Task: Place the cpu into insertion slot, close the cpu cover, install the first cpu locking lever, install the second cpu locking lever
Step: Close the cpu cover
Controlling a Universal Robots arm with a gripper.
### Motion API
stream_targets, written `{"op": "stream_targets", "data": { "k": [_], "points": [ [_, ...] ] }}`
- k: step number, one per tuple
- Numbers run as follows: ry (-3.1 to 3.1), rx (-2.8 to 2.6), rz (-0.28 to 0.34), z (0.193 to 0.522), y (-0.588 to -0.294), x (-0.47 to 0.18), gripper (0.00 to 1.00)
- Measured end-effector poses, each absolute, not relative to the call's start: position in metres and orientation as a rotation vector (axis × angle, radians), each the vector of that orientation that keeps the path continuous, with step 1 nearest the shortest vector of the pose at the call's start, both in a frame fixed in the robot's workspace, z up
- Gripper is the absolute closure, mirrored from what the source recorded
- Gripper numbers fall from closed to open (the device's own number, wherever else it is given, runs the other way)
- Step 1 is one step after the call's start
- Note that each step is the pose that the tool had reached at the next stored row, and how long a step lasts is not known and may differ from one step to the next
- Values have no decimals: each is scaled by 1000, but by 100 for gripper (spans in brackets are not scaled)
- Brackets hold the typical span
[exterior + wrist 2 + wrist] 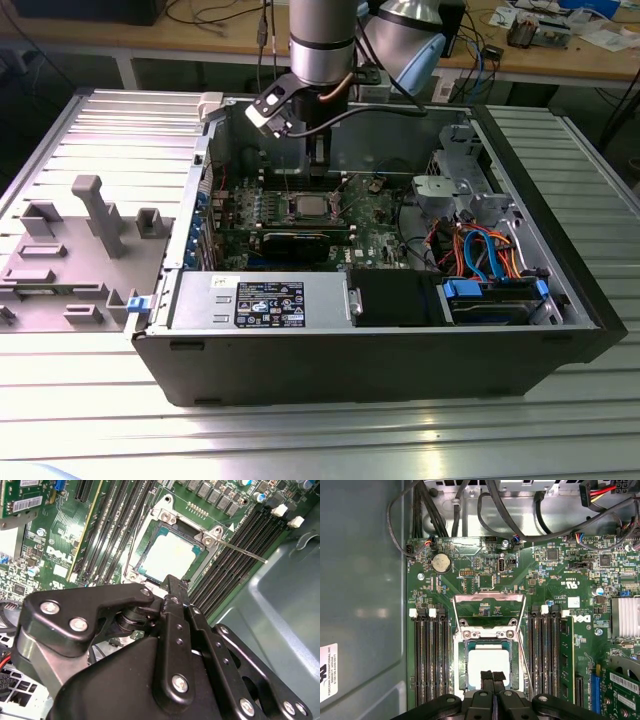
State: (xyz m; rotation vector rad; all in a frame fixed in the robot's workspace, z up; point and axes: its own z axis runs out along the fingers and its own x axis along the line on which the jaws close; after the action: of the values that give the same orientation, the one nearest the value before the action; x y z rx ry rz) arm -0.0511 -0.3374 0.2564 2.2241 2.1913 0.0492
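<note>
An open computer case (350, 365) is seen lying on its side on the ribbed metal counter (300, 440), and the robot arm (322, 40) is lowered into it from twelve o'clock in the exterior view. The claw (318, 165) (492, 676) is held over the green motherboard (380, 225), just at twelve o'clock of the cpu (307, 208) (489, 664) (169, 555) in that view. The cpu is found seated flat inside the insertion slot (458, 665), its dull silver top left uncovered and framed by the slot's metal rim. The claw's two padded fingertips (486, 676) are pressed together with nothing gripped between them, and in the first wrist view they are placed over one edge of the cpu; whether contact is made cannot be told. The cpu cover (487, 599) is raised open on its hinge, on the side of the slot toward the round coin battery (440, 563), and the board is seen through its square window. A thin metal locking lever (245, 553) is seen projecting over the black memory slots (240, 565) beside the slot. In the exterior view a power supply (260, 300) is set at six o'clock of the motherboard, blue and orange cables (480, 255) at four o'clock, and a grey fixture plate (80, 250) is laid on the counter at nine o'clock of the case
</note>
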Motion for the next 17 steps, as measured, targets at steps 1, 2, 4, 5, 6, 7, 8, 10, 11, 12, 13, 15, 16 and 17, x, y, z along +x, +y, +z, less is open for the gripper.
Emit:
{"op": "stream_targets", "data": {
  "k": [1, 2, 4, 5, 6, 7, 8, 10, 11, 12, 13, 15, 16, 17],
  "points": [
    [2192, 2224, 49, 256, -337, -51, 89],
    [2192, 2225, 48, 256, -337, -51, 89],
    [2192, 2225, 48, 256, -337, -51, 89],
    [2192, 2225, 48, 257, -337, -51, 89],
    [2192, 2225, 48, 257, -337, -51, 89],
    [2192, 2225, 48, 259, -337, -51, 89],
    [2192, 2225, 48, 262, -337, -51, 89],
    [2192, 2225, 48, 264, -337, -51, 89],
    [2192, 2225, 49, 264, -337, -51, 89],
    [2192, 2225, 48, 264, -337, -51, 89],
    [2192, 2225, 48, 264, -337, -51, 89],
    [2192, 2225, 48, 264, -337, -51, 89],
    [2192, 2225, 48, 264, -337, -51, 89],
    [2192, 2225, 48, 264, -337, -51, 89]
  ]
}}
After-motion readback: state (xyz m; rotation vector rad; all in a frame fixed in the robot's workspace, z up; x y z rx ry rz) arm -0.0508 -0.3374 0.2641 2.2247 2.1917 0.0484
